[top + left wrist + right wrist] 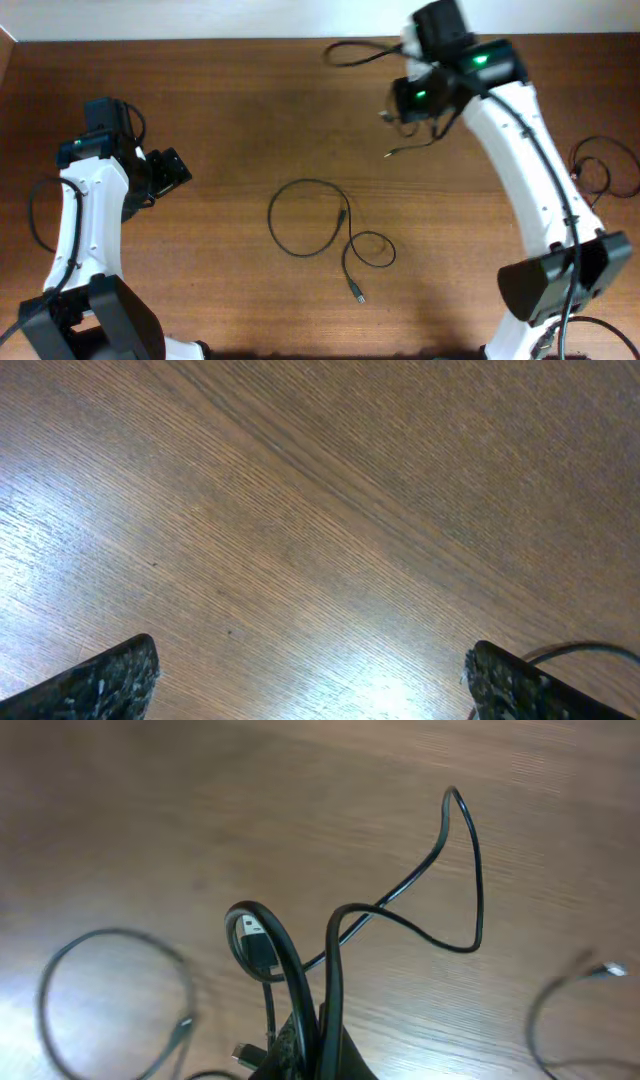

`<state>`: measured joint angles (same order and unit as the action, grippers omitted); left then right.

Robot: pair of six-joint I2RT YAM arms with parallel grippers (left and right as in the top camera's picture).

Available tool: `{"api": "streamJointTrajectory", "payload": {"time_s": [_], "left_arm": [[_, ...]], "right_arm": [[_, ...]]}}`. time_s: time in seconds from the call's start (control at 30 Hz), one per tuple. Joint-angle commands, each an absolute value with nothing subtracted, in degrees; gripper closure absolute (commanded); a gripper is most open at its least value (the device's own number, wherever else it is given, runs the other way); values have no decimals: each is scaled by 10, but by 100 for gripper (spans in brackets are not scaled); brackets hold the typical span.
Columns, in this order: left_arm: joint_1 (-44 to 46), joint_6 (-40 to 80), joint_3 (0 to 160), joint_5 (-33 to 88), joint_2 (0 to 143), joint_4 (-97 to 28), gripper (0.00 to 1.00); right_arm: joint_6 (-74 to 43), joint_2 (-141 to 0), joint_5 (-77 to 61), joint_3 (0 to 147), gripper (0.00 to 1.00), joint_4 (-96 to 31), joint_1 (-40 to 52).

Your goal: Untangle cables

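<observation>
A wooden table (200, 80) carries three thin black cables. Near the far edge, the right claw (316, 1045) is closed on the first cable (329, 970), whose loops and plug end bunch at its fingers. A second cable (305, 215) lies in loose loops at the table's centre, and a third cable (600, 165) lies near the right edge. The left claw (310, 652) hovers open and holds nothing, well apart from them

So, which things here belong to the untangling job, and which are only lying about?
Job: thin black cable bunch in the right gripper; thin black looped cable mid-table; thin black cable at the right edge.
Not job: brown wooden table; thicker black arm wiring.
</observation>
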<state>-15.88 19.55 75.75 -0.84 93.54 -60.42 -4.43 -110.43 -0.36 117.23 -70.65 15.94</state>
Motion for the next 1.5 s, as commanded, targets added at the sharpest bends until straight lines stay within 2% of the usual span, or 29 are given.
{"api": "streamJointTrajectory", "payload": {"time_s": [0.0,0.3,0.37,0.43,0.47,0.5,0.53,0.57,0.63,0.77,0.83,1.2,1.4,1.43,1.47], "left_arm": [[-161,201,761,-8,926,-603,1],[-161,201,761,-8,926,-603,1],[-161,201,761,-8,926,-603,1],[-161,201,761,-8,926,-603,1],[-161,201,761,-8,926,-603,1],[-161,201,761,-8,926,-603,1],[-161,201,761,-8,926,-603,1],[-161,201,761,-8,926,-603,1],[-161,201,761,-8,926,-603,1],[-161,201,761,-8,926,-603,1],[-161,201,761,-8,926,-603,1],[-161,201,761,-8,926,-603,1],[-161,201,761,-8,926,-603,1],[-161,201,761,-8,926,-603,1],[-161,201,761,-8,926,-603,1]], "right_arm": [[-43,-1121,5,1183,95,-704,86],[-47,-1210,7,1183,95,-688,-59],[-47,-1228,7,1183,87,-692,-76],[-47,-1242,7,1183,86,-698,-87],[-47,-1248,7,1182,79,-698,-91],[-47,-1252,7,1182,67,-698,-93],[-47,-1255,7,1182,33,-698,-94],[-47,-1256,6,1182,14,-700,-94],[-38,-1256,-32,1182,5,-709,-92],[69,-1256,-258,1182,5,-742,-82],[93,-1256,-313,1182,4,-760,-65],[92,-1259,-268,1181,5,-882,111],[92,-1259,-263,1134,6,-903,184],[96,-1258,-263,1127,15,-903,192],[96,-1258,-263,1124,18,-903,201]]}}
